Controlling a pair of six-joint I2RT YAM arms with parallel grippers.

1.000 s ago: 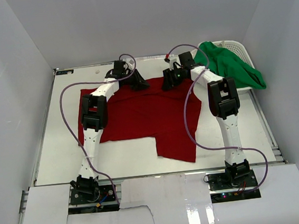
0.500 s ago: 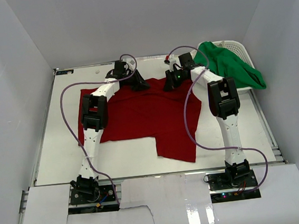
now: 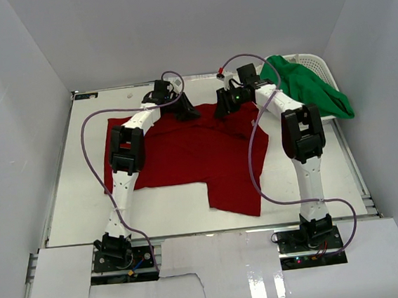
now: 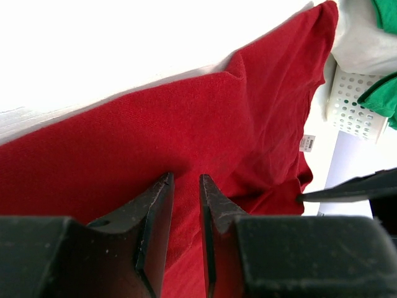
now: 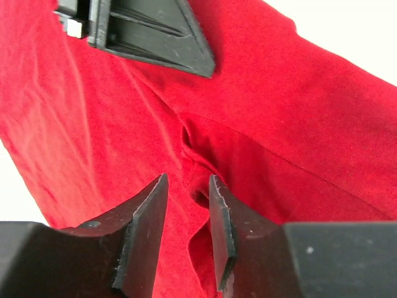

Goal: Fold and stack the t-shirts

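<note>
The deep red t-shirt (image 3: 186,157) lies spread flat on the white table (image 3: 84,202), with one flap reaching toward the near edge. Both grippers are at its far edge. My left gripper (image 3: 187,112) (image 4: 186,177) hangs just over the cloth, its jaws a narrow gap apart and red fabric (image 4: 248,124) showing through. My right gripper (image 3: 223,110) (image 5: 188,178) is open, hovering above a small raised wrinkle of the red cloth (image 5: 195,155). The green t-shirt (image 3: 309,89) is bunched in and over the white basket (image 3: 314,59).
The white slotted basket (image 4: 356,102) stands at the far right corner, with green cloth (image 4: 384,93) spilling over its near rim. White walls close in the table on three sides. Purple cables loop from both arms over the shirt.
The right gripper closed partway, and its wrist lifted slightly. The left arm and the red t-shirt have stayed put.
</note>
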